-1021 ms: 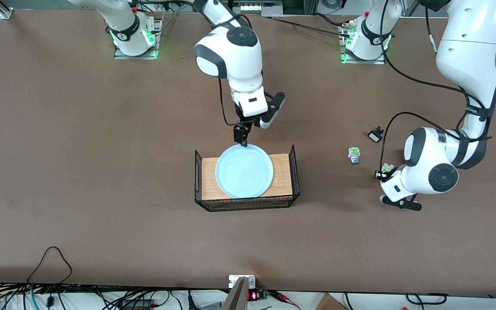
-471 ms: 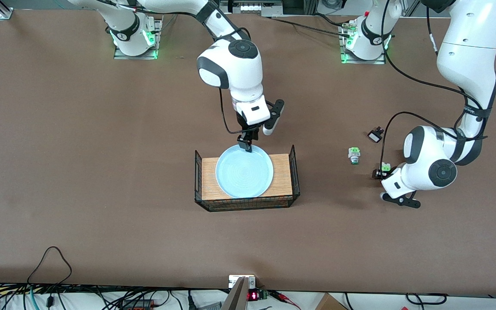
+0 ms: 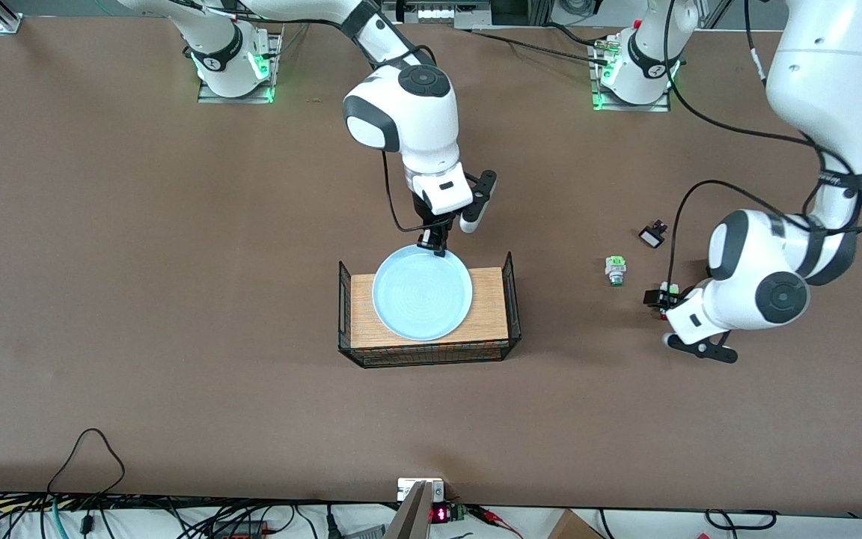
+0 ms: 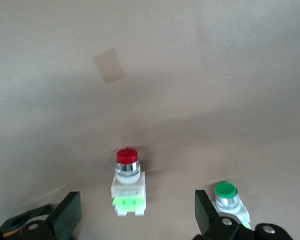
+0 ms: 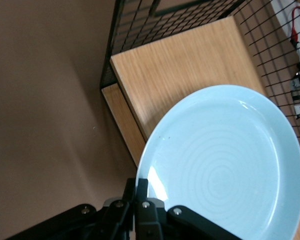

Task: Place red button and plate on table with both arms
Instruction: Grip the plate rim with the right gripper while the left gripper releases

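The pale blue plate (image 3: 422, 293) lies on the wood-topped wire rack (image 3: 487, 299) in the middle of the table (image 3: 176, 299). My right gripper (image 3: 432, 244) is shut on the plate's rim at the edge farthest from the front camera; the right wrist view shows the fingers (image 5: 142, 187) pinching the plate (image 5: 225, 165). The red button (image 4: 128, 182) lies on the table, red cap pointing away from my open left gripper (image 4: 135, 220), its block end below the fingertips, untouched. In the front view the left gripper (image 3: 659, 299) is raised above the button (image 3: 670, 289).
A green-capped button (image 3: 615, 270) lies beside the red one toward the rack and shows in the left wrist view (image 4: 227, 196). A small black-and-white switch (image 3: 652, 236) lies farther from the front camera. The rack's black wire sides (image 3: 343, 299) stand at both ends.
My right gripper came down onto the plate's rim and shut on it; the plate has shifted slightly. The left arm shifted a little over the red button.
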Controlling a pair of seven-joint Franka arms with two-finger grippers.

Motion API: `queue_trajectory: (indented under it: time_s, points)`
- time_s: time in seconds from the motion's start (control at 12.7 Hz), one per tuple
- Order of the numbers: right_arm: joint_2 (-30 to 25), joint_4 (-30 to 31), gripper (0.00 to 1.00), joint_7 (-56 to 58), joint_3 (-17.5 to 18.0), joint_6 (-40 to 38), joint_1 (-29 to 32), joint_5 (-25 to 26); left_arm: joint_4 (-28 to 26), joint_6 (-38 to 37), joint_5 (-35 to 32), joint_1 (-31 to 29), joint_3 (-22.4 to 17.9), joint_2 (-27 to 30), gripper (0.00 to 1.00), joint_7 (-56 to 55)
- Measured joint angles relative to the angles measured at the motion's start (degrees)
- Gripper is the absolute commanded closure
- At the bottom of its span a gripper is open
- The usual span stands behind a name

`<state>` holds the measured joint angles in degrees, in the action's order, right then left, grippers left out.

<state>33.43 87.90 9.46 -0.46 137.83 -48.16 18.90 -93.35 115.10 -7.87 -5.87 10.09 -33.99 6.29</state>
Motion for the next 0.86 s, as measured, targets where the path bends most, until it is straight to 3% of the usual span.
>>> queue_trajectory:
  time_s: [0.24, 0.55, 0.86]
  points:
    - [-1.1, -3.5, 1.0, -0.4, 0.2, -4.8, -1.2, -0.2, 8.2, -11.0, 0.0, 0.1, 1.3, 2.5, 0.0, -0.9]
    - [-6.8, -7.6, 1.0, -4.1, 0.2, -19.2, -3.0, -0.6, 18.3, -24.7, 0.0, 0.1, 3.2, 4.7, 0.0, -3.8]
    - [-10.9, -8.1, 1.0, -5.8, -3.5, -30.3, -0.9, -0.6, 20.6, -31.8, 0.0, 0.2, 4.4, 11.4, 0.0, -4.7]
